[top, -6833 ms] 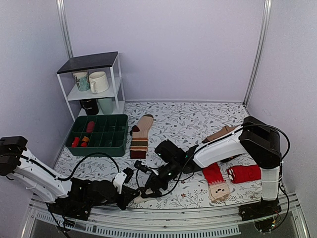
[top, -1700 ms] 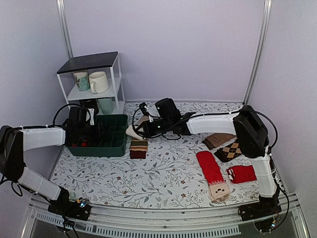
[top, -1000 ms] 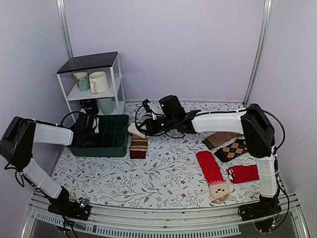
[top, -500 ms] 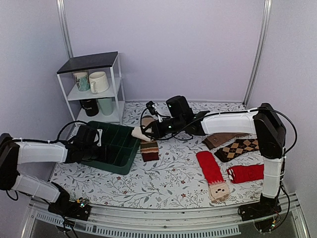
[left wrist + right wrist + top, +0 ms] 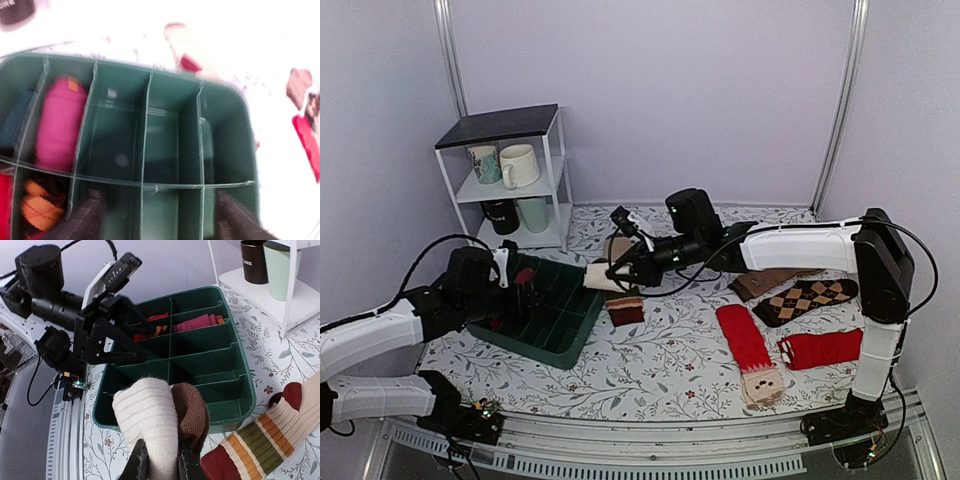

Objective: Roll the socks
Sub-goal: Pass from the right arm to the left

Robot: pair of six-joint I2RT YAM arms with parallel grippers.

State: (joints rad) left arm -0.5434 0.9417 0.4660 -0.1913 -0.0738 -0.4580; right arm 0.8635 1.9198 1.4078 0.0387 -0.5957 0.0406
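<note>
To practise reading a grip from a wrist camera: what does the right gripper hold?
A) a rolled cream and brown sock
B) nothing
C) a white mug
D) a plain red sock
A: the right gripper is shut on the rolled cream and brown sock, with the green tray behind it.

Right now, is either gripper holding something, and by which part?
The right gripper pinches the rolled sock by the lower end of the roll. The left gripper is open over the green tray and holds nothing.
</note>
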